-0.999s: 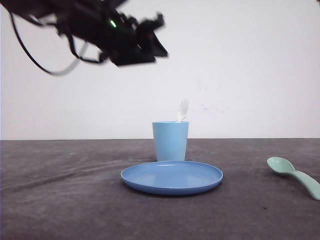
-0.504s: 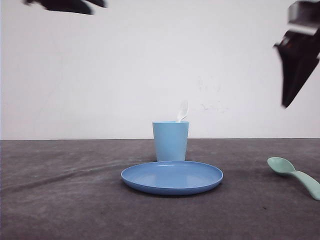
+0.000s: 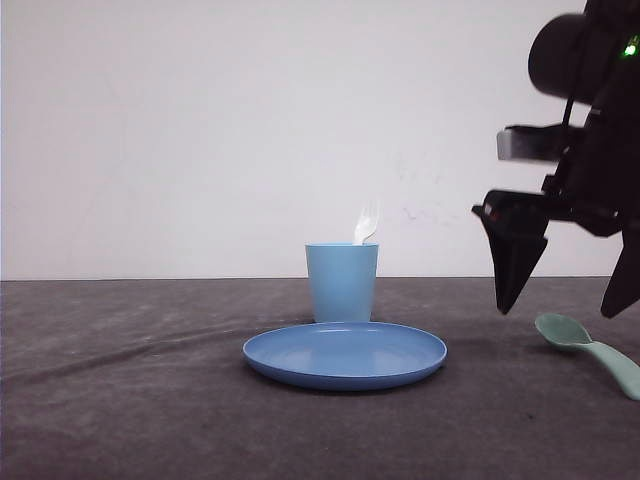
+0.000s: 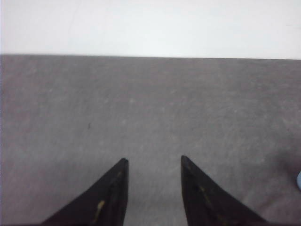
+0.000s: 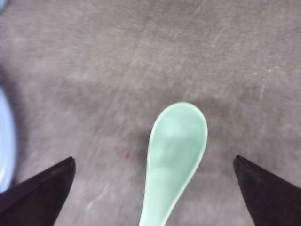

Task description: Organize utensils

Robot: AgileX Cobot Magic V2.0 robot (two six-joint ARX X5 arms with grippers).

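A mint-green spoon lies flat on the grey table at the right, bowl toward the plate. My right gripper hangs just above it, open wide, one finger on each side of the bowl. From the right wrist, the spoon lies between the spread tips of the right gripper, with nothing touching it. A white fork stands in the light blue cup, only its tines showing above the rim. My left gripper is open over bare table, holding nothing.
A round blue plate sits in front of the cup at the table's middle; its edge shows beside the right gripper. A white wall stands behind the table. Open grey tabletop lies to the left of the plate.
The left arm has risen out of the front view at the upper left. The right arm has come down from the upper right to straddle the spoon's bowl.
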